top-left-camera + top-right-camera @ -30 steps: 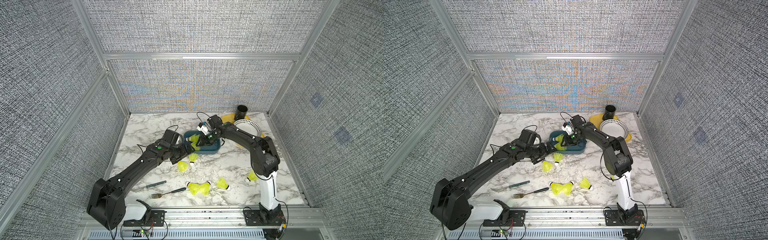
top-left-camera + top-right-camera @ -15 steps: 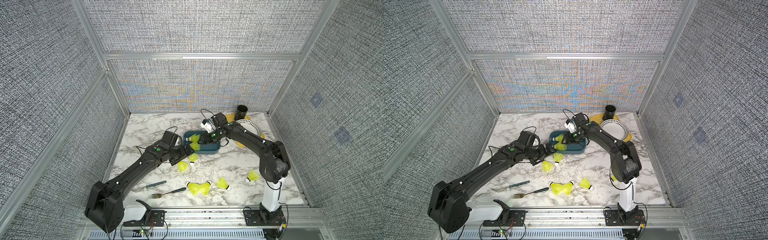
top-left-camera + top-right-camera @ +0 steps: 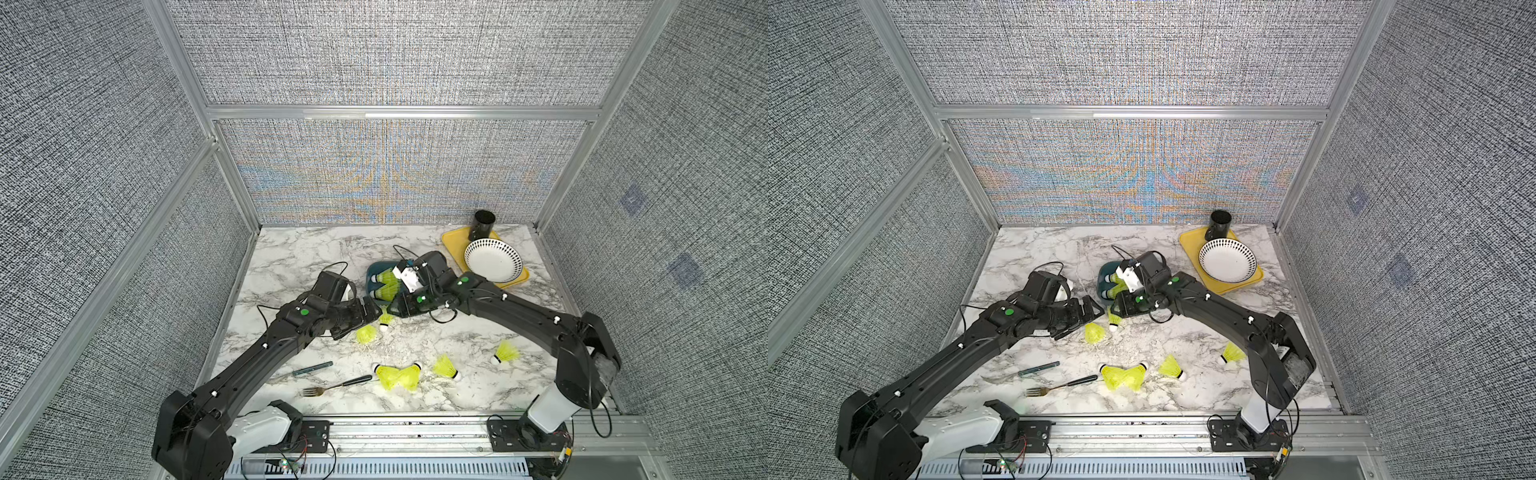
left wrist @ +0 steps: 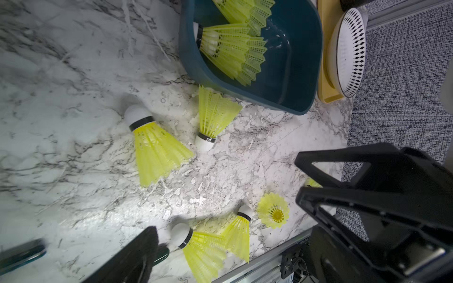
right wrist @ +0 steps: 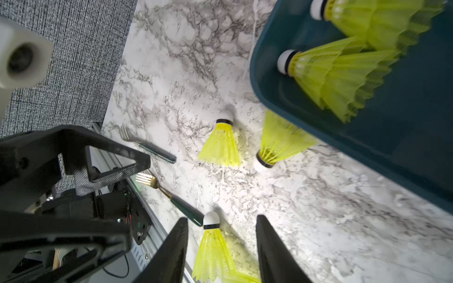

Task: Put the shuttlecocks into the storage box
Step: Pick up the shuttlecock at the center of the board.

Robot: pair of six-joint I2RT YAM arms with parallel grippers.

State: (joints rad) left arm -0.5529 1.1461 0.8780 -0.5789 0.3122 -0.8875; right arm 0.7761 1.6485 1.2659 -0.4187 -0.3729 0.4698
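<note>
Your left hand [image 3: 1081, 321] hangs wide open and empty, well above the bench [image 4: 73, 98], beside two loose shuttlecocks [image 3: 366, 333]. The flat shuttlecock [image 4: 159, 154] lies clear. The leaning shuttlecock [image 4: 213, 115] seems to rest its skirt on the storage box [image 4: 301, 73], where several others already lie. Take the flat one first, closing across its neck at the black band, not the springy skirt. Your right hand [image 5: 221, 218], fingers partly spread and holding nothing, sits close over the box's near rim; move it aside before you lift across.
</note>
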